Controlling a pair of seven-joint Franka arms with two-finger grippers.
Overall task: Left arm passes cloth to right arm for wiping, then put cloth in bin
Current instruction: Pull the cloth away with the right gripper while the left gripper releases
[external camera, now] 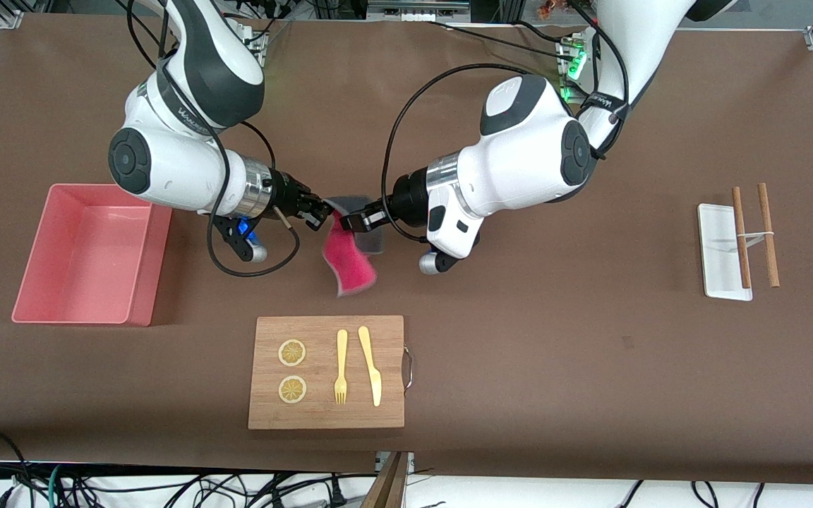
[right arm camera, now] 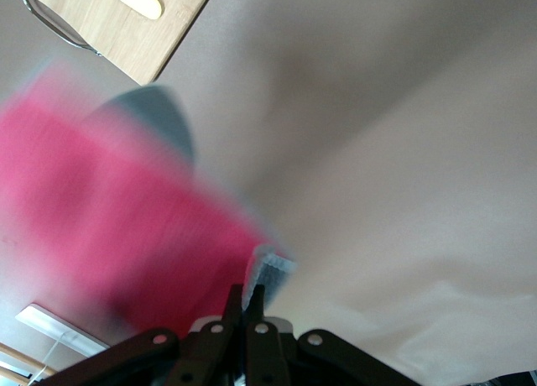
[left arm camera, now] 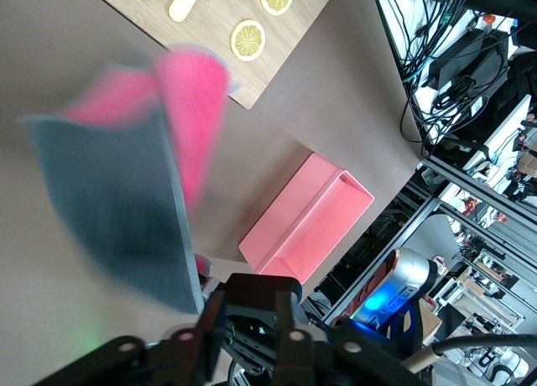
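The cloth (external camera: 350, 259), crimson-pink on one face and dark grey on the other, hangs in the air over the bare table between the two grippers. My right gripper (external camera: 322, 210), on the arm with the blue wrist glow, is shut on the cloth's upper corner; in the right wrist view its jaws (right arm camera: 249, 289) pinch that corner of the cloth (right arm camera: 126, 226). My left gripper (external camera: 351, 220) is right beside the cloth with its jaws apart (left arm camera: 256, 289), and the grey face of the cloth (left arm camera: 117, 201) hangs next to one finger. The pale pink bin (external camera: 149, 268) stands toward the right arm's end of the table.
A wooden cutting board (external camera: 322, 413) with two lemon slices, a yellow fork and a yellow knife lies nearer to the front camera than the cloth. A small white tray (external camera: 718, 268) with two brown chopsticks lies toward the left arm's end.
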